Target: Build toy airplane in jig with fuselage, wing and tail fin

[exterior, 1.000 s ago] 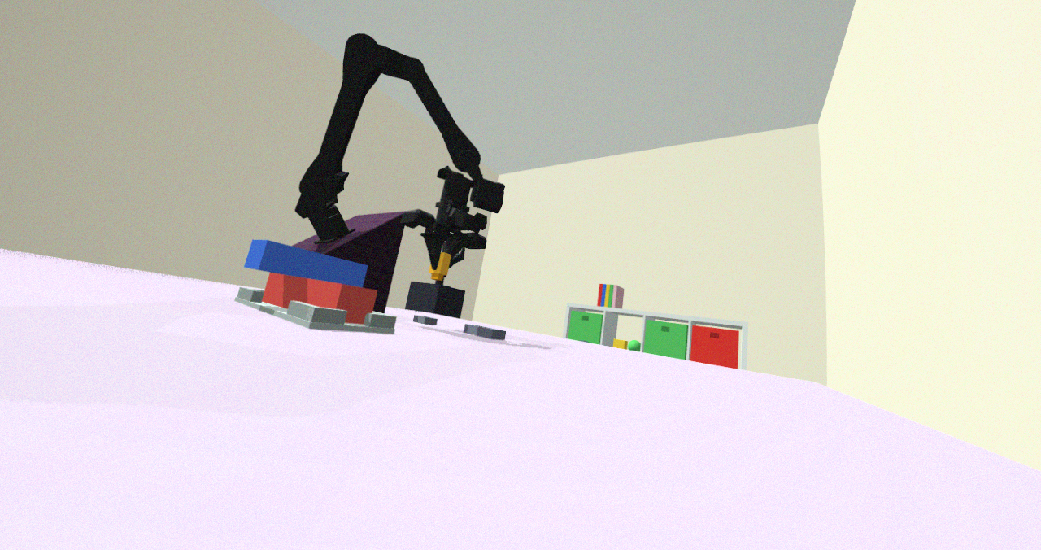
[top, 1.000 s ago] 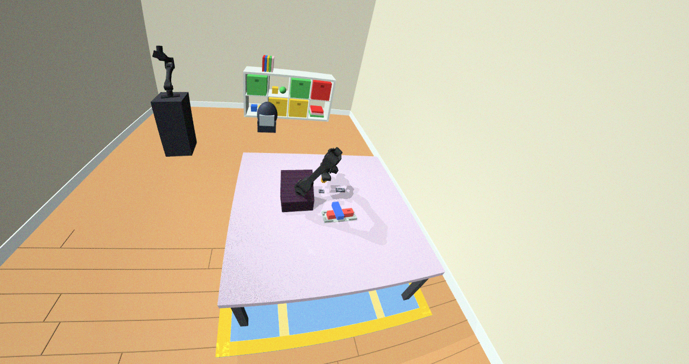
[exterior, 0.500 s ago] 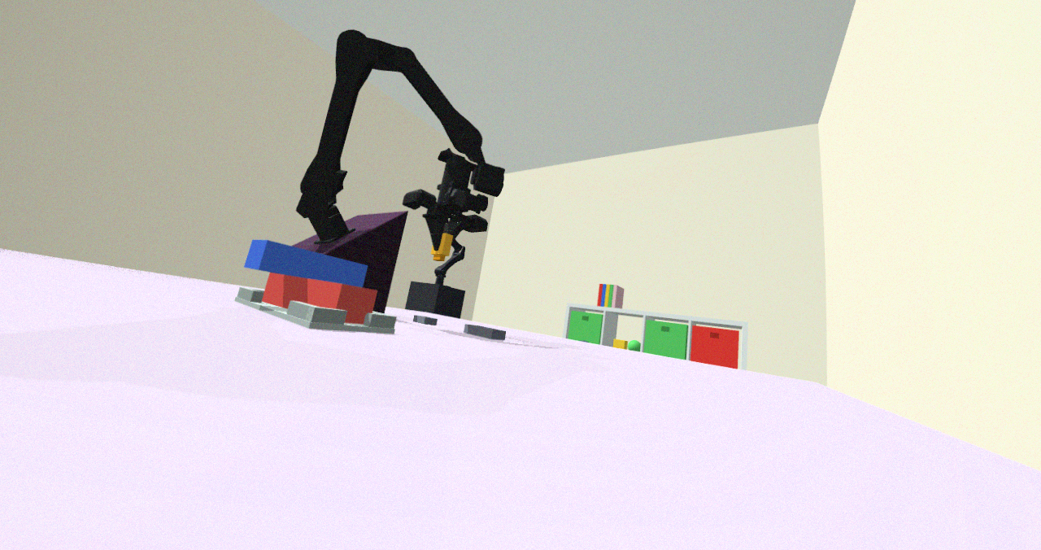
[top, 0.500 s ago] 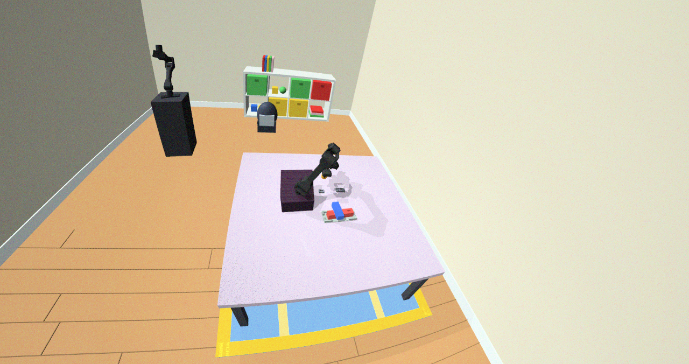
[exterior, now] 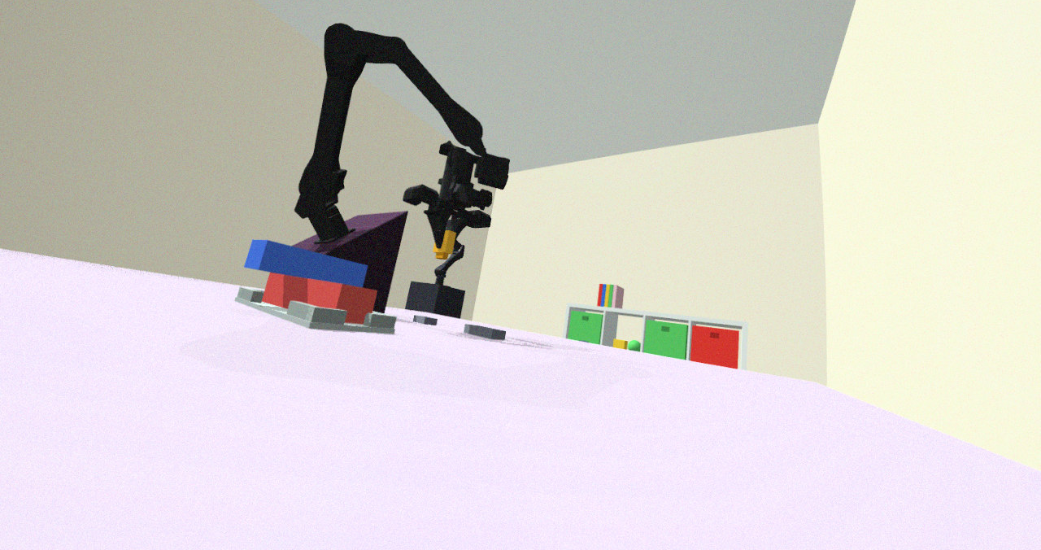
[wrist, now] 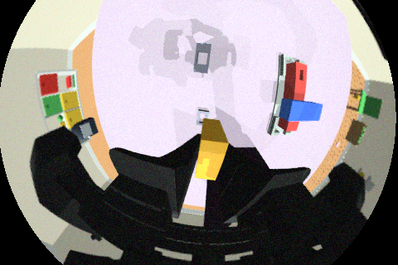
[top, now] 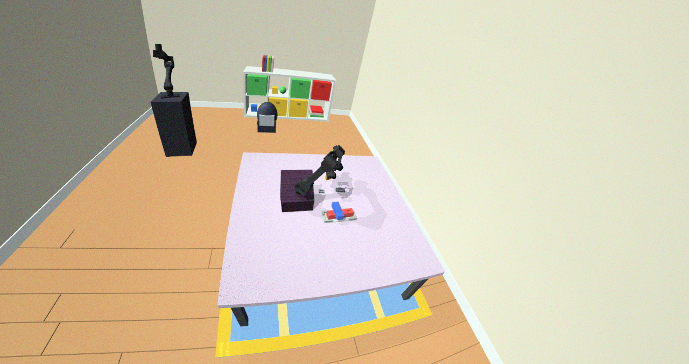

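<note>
My gripper [exterior: 445, 241] [wrist: 208, 138] is shut on the yellow tail fin [exterior: 444, 245] [wrist: 212, 153] and holds it up in the air above the table, away from the jig. In the top view only a bit of the fin [top: 327, 177] shows under the hand. The red fuselage [top: 348, 212] [exterior: 341, 299] [wrist: 295, 80] lies in the pale grey cradle [top: 332, 221] [exterior: 320, 322] [wrist: 279, 87]. The blue wing [top: 337, 210] [exterior: 305, 262] [wrist: 301, 110] lies across the fuselage's top. Its tab is hidden. A small dark socket shows on the fuselage near one end in the wrist view.
Two low grey holders stand on the table [top: 289, 260]: a larger one [top: 339, 189] [exterior: 485, 332] [wrist: 196, 58] and a smaller one [top: 321, 191] [exterior: 424, 320] [wrist: 199, 117]. The arm stands on a dark purple block [top: 297, 202] [exterior: 385, 255] beside the jig.
</note>
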Tool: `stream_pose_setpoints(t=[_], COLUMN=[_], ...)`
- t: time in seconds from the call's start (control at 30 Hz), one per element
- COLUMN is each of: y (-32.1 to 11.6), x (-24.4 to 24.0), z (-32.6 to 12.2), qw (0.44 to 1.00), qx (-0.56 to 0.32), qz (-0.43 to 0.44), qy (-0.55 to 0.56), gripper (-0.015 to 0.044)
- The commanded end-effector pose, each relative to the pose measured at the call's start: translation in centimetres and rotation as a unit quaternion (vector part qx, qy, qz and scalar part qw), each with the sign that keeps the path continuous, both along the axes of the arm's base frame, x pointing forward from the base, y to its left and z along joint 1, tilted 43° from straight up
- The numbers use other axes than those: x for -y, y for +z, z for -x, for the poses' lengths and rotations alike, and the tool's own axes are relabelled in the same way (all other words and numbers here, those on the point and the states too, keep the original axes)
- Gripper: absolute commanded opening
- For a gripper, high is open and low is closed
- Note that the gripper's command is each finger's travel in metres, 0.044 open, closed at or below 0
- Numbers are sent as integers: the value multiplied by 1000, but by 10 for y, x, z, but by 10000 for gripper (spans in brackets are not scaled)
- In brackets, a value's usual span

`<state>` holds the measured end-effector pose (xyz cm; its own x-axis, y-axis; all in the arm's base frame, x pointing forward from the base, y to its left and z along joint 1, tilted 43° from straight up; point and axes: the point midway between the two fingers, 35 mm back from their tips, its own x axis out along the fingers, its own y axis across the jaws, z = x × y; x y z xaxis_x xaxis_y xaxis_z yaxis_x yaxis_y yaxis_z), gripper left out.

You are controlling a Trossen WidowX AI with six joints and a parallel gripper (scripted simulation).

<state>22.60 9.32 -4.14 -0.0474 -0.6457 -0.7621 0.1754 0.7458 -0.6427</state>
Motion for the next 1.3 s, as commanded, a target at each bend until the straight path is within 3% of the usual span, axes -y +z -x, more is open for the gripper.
stream_pose_setpoints(t=[0.0, 1.27], y=[5, 45], x=[3, 71], z=[-9, -67], qw=[1000, 999], qx=[3, -8], qz=[-8, -26], qy=[3, 30], gripper=[0, 0])
